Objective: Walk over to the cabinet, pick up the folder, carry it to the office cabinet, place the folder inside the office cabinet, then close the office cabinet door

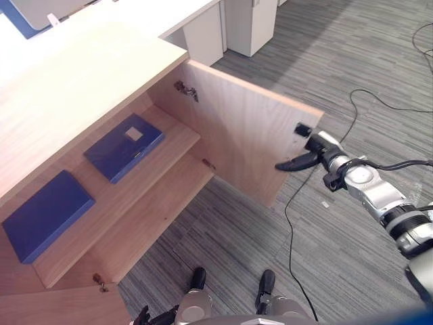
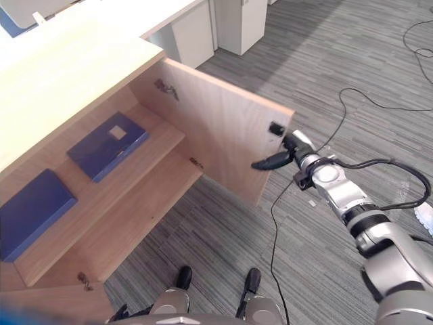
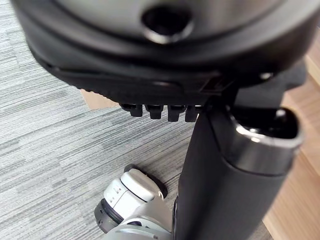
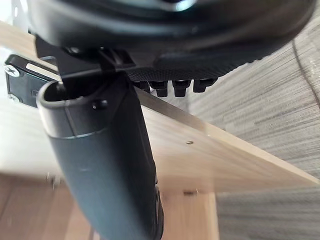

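Cabinet shelf | folder flat, long axis along shelf | right robot hand unclenched on door

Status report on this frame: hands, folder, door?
Right robot hand at free edge of door; left robot hand low, empty. Two blue folders on the shelf. Door wide open, nothing blocking.

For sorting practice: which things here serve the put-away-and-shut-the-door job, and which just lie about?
Job: office cabinet, open door, labelled blue folder on its shelf, right hand at the door's edge.
Lying about: plain blue folder, white desk.
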